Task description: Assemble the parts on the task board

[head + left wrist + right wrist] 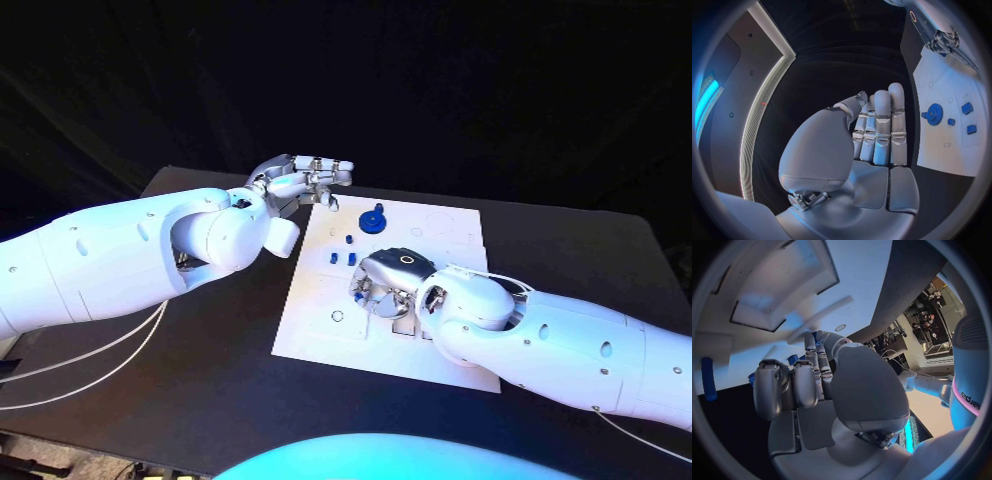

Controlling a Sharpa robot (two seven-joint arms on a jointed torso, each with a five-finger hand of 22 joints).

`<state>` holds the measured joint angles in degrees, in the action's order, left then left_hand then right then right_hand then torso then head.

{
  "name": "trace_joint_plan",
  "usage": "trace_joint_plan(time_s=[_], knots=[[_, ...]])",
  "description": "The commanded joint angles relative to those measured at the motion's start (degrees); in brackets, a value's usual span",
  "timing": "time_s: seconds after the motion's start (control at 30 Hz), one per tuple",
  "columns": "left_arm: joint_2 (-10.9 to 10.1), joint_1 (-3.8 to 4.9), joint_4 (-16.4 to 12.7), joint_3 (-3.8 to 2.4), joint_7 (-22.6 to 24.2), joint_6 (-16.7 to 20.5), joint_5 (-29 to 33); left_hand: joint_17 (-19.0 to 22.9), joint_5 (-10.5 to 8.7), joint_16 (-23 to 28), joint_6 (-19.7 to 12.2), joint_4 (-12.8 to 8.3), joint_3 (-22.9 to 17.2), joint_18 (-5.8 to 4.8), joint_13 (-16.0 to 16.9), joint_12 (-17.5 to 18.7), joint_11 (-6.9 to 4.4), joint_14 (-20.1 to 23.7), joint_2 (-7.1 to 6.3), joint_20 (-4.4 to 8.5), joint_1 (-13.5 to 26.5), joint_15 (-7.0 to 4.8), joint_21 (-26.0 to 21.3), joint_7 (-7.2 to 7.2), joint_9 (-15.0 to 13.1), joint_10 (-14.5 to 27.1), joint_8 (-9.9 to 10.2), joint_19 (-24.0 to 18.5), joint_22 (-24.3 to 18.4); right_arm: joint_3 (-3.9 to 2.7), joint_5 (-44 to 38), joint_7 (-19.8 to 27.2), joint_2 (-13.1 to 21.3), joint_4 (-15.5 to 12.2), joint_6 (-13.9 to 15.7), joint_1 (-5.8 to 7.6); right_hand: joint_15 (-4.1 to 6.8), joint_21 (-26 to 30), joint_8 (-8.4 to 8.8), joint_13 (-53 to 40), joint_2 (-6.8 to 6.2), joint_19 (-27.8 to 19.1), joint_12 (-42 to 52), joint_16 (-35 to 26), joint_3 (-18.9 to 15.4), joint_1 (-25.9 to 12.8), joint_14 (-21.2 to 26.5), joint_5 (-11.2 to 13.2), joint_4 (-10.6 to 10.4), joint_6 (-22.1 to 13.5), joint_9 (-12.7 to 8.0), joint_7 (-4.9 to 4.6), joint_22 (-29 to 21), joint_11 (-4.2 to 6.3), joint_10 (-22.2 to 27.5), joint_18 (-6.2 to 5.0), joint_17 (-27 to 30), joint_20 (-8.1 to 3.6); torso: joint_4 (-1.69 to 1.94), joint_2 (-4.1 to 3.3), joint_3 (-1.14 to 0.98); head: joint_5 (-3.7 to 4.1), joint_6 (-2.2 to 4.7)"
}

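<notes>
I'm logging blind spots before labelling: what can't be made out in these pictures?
- Head view: the right hand covers the task board beneath it; whether it holds a part is unclear.
- Head view: the small blue parts are too small to tell apart.
- Head view: whether the left hand pinches anything is unclear.

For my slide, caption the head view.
Left hand raised at the task board's far corner; right hand working over its middle.
</notes>
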<state>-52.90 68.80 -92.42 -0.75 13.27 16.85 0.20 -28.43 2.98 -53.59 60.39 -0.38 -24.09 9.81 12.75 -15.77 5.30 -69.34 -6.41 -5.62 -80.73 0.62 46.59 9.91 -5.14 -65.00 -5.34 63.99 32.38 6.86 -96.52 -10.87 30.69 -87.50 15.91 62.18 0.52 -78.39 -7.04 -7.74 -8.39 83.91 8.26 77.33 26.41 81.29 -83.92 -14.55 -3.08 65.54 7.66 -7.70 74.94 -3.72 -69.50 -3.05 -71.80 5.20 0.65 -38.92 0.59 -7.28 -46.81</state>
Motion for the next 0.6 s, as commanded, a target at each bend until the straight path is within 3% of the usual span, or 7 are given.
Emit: trace_joint_plan(time_s=[0.03,0.27,0.6], knots=[[0.1,0.04,-0.1,-0.04,0.0,-1.0,-0.2,0.1,-0.03,0.2,-0.5,-0.1,0.2,0.71,0.0,-0.3,0.04,0.5,-0.26,0.00,0.2,0.10,-0.4,0.04,0.1,0.6,-0.3,0.3,-0.1,0.25,-0.9,-1.2,0.0,0.4,-2.3,-0.28,-0.16,0.8,0.88,0.4,-0.33,0.5,-1.0,0.0,-0.7,-1.7,-2.4,-0.5,-0.4,-1.3,-0.2,-0.43,10.8,-0.55,1.6,0.36,0.3,0.21,-0.10,0.04,-0.01,0.06,0.02],[0.1,0.04,-0.1,-0.04,-0.2,-0.9,-0.4,0.2,-0.03,0.2,-0.5,0.0,0.3,0.71,0.0,-0.4,0.06,0.5,-0.23,-0.02,0.3,0.12,-0.4,0.05,0.1,0.7,-0.4,0.3,-0.1,0.26,-0.8,-1.5,0.4,0.6,-0.1,-0.30,-1.68,5.4,3.05,1.5,-2.21,-1.6,-3.3,-1.3,-2.5,-4.6,-1.8,-0.7,-1.0,-4.9,-1.0,-2.24,9.2,-2.47,6.6,-0.50,2.2,1.41,-0.01,0.01,-0.06,0.26,0.17],[0.0,0.04,0.1,-0.04,-0.2,-0.7,-0.4,0.2,-0.03,0.2,-0.6,0.3,0.4,0.71,0.0,-0.5,0.09,0.5,-0.17,-0.09,0.8,0.17,-0.5,0.06,0.2,0.9,-0.4,0.3,-0.2,0.08,-0.6,-1.3,2.6,-1.7,2.8,-0.15,-2.02,7.3,3.18,1.7,-2.55,-2.3,-2.8,-2.2,-4.4,-5.3,-1.4,-0.6,-0.9,-5.9,-1.4,-2.49,8.6,-2.84,8.6,-0.90,3.4,1.96,-0.11,0.03,-0.04,0.41,0.38]])
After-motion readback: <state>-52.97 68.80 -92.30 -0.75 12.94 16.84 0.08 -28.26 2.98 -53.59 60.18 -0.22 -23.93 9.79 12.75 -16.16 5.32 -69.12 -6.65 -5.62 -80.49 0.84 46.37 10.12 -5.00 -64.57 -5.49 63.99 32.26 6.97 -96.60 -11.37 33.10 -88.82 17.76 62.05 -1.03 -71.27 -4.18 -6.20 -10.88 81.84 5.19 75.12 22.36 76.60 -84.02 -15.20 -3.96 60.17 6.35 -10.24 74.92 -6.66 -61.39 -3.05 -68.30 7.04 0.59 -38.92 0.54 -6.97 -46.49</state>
